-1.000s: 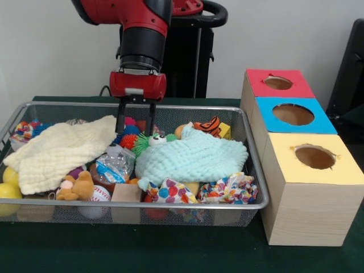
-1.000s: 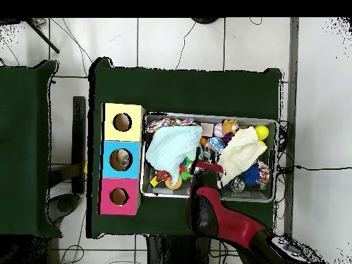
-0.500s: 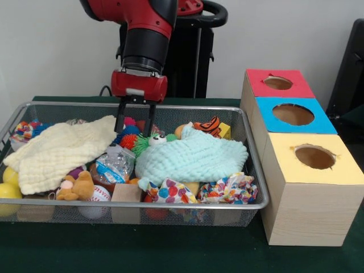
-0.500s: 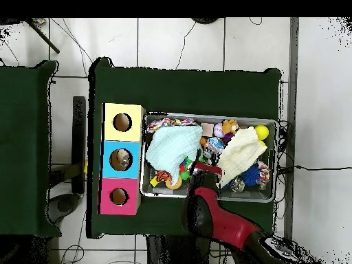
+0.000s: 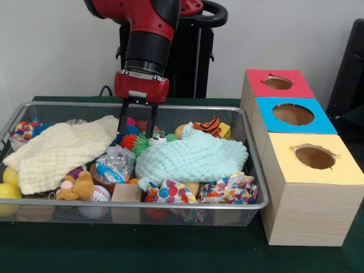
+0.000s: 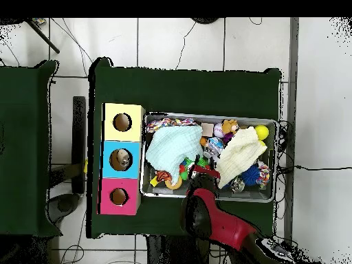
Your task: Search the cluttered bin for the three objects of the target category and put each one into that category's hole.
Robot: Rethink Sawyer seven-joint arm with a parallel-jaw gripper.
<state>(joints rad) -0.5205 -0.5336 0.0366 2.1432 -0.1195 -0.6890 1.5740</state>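
My gripper [image 5: 138, 129] hangs open over the back middle of the wire bin [image 5: 257, 176], with nothing between its fingers. Its tips are just above the orange and blue spiky balls [image 5: 129, 139] and beside a green plush with big eyes [image 5: 153, 140]. From overhead the gripper [image 6: 204, 169] sits between the two cloths. A mint cloth [image 5: 190, 158] covers the bin's right half and a pale yellow cloth [image 5: 60, 151] covers the left. A tiger toy [image 5: 208, 125], a yellow block [image 5: 224, 131], a small bear [image 5: 77, 186], a baseball [image 5: 99, 194] and a wooden block [image 5: 126, 193] show around the cloths.
Three wooden boxes stand in a row right of the bin, topped red [image 5: 277, 83], blue [image 5: 293, 114] and yellow [image 5: 314, 157], each with a round hole. Yellow balls [image 5: 9, 190] lie at the bin's left end. Patterned fabric [image 5: 227, 190] lies along the front wall.
The gripper has drifted slightly to the right in the front view, still open and at about the same height. Nothing in the bin has moved.
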